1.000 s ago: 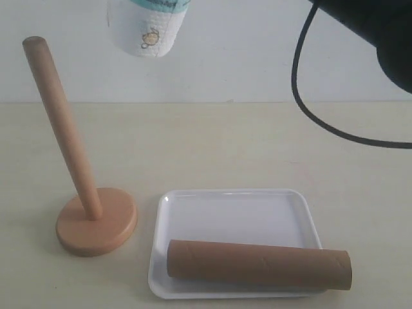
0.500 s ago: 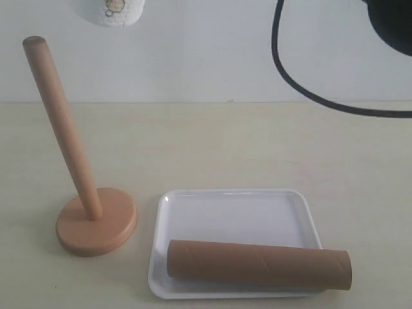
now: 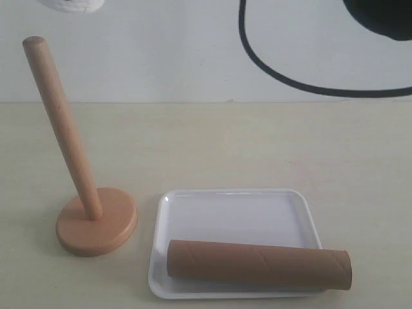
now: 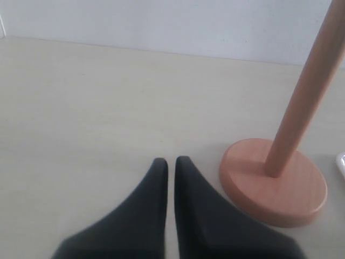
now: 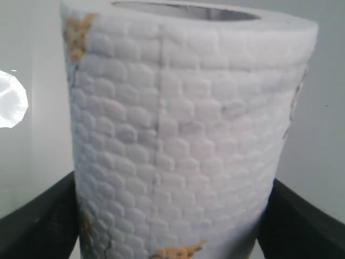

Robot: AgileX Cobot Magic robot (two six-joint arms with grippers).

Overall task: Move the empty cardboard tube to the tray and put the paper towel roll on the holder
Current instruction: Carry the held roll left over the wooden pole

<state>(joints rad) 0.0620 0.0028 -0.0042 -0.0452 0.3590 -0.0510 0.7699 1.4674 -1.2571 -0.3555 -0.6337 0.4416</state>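
Note:
The brown cardboard tube (image 3: pixel 259 264) lies across the front of the white tray (image 3: pixel 235 209), one end jutting past the tray's right rim. The wooden holder (image 3: pixel 96 222) stands left of the tray, its post (image 3: pixel 61 125) bare. Only the bottom edge of the paper towel roll (image 3: pixel 74 5) shows at the top left of the exterior view, high above the post. In the right wrist view the white embossed roll (image 5: pixel 183 140) fills the frame, my right gripper (image 5: pixel 172 216) shut on its sides. My left gripper (image 4: pixel 171 162) is shut and empty, held well above the table, with the holder ahead to its right.
A black cable (image 3: pixel 283 74) loops in front of the white back wall, and part of the right arm (image 3: pixel 380 16) shows at the top right. Pale tabletop (image 3: pixel 257 141) stretches behind the tray and holder.
The paper towel roll has risen and shifted left, now nearly out of the exterior view's top edge above the post. The right arm and cable swung left with it. Tube, tray and holder have not moved.

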